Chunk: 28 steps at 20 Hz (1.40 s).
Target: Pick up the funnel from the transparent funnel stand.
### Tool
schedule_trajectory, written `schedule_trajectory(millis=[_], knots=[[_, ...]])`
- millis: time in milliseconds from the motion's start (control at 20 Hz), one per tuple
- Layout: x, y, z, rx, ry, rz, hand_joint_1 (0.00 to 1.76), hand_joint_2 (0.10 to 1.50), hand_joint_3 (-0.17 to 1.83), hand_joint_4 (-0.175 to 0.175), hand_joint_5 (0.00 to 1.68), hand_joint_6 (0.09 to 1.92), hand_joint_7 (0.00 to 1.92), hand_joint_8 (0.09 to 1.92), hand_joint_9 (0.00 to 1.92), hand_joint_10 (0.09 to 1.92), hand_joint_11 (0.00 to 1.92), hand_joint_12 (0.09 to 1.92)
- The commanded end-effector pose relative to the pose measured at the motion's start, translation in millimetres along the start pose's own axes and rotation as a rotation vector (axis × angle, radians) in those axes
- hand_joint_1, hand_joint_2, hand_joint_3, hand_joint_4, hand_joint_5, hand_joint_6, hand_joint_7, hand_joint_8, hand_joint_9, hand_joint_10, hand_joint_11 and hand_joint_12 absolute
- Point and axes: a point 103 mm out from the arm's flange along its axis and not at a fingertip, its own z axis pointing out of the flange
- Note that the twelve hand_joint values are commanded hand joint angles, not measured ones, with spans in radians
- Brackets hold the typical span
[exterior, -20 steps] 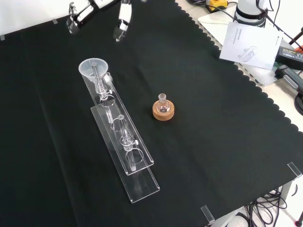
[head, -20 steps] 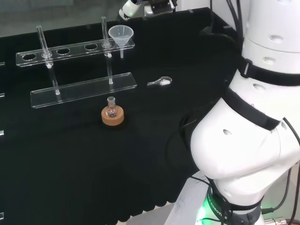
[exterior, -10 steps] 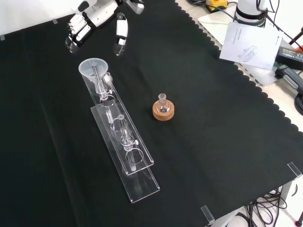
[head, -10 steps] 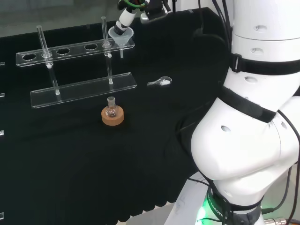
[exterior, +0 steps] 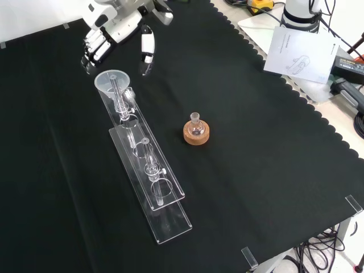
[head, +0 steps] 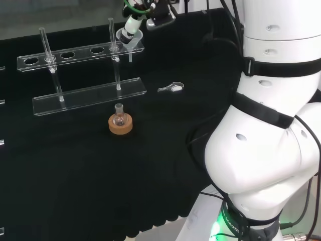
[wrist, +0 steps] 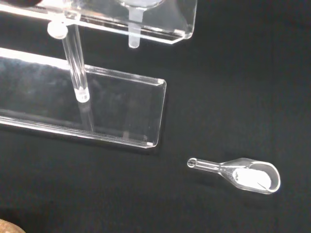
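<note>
1. Hovering just above the funnel [exterior: 112, 81], the hand [exterior: 116, 25] is seen with fingers spread, grasping nothing.
2. Seated in the far end hole of the transparent funnel stand [exterior: 149, 183], front view, the funnel is upright, wide mouth up, stem pointing down.

funnel [wrist: 137, 19] bowl cut off at wrist view's edge, cork ring [wrist: 7, 227] likewise

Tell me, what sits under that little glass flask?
A round cork ring stand holds the small clear glass flask on the black cloth. The flask's bottom is hidden inside the ring.
</note>
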Motion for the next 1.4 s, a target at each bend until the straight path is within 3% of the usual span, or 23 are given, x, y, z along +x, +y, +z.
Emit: schedule_trajectory(millis=[50,1400], knots=[[8,11,6,0.019,-0.013,-0.004,0.60,0.73,0.27,0.023,0.10,0.09,0.00,0.34,0.05,0.83,0.17,1.53],[11,43,21,0.052,-0.024,-0.008,0.63,0.71,0.30,0.019,0.11,0.09,0.00,0.44,0.11,0.90,0.29,1.49]])
